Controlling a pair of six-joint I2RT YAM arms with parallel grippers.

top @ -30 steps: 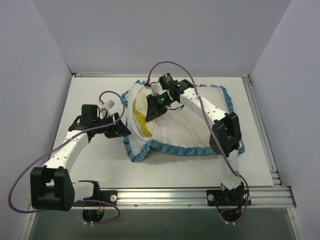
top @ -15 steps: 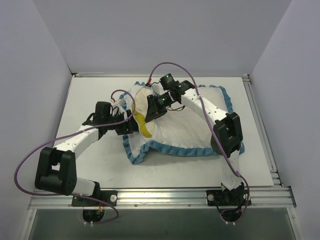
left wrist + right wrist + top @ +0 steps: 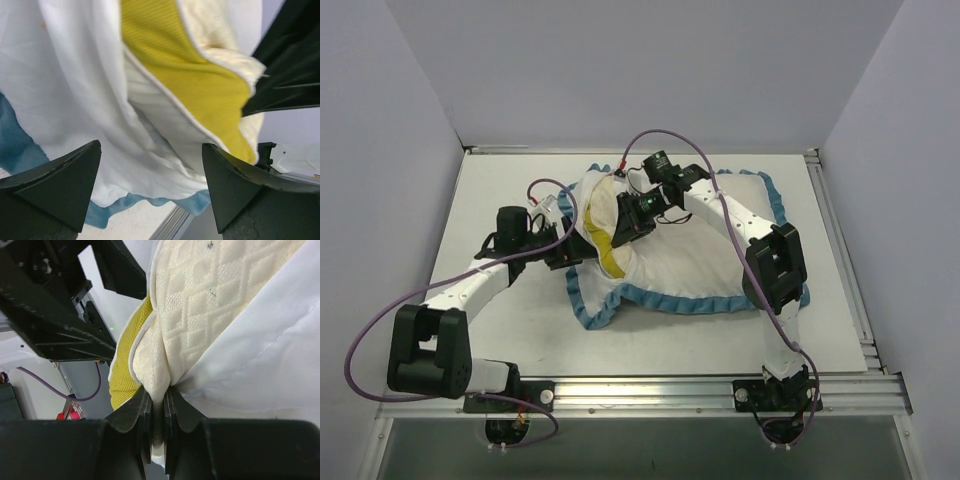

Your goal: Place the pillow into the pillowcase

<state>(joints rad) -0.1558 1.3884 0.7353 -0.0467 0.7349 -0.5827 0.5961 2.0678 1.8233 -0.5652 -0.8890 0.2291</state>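
The pillowcase (image 3: 700, 255) lies in the middle of the table, white inside up, teal trim round its edge. The cream pillow (image 3: 603, 215) with its olive-yellow side band (image 3: 607, 255) sticks out of the case's left opening. My right gripper (image 3: 625, 222) is shut on a pinched fold of the pillow (image 3: 157, 395), next to the white case fabric (image 3: 260, 370). My left gripper (image 3: 572, 248) is open at the left edge of the opening; the white case fabric (image 3: 85, 95) and the pillow's yellow band (image 3: 190, 75) hang between its jaws without being pinched.
The white table (image 3: 500, 190) has metal rails at the front (image 3: 720, 385) and right edge (image 3: 840, 250). Purple cables (image 3: 660, 130) loop over both arms. Grey walls stand on all three sides.
My left arm has swung right and forward, bringing its open gripper up to the pillowcase's left opening. My right gripper stays shut on the pillow, shifted slightly.
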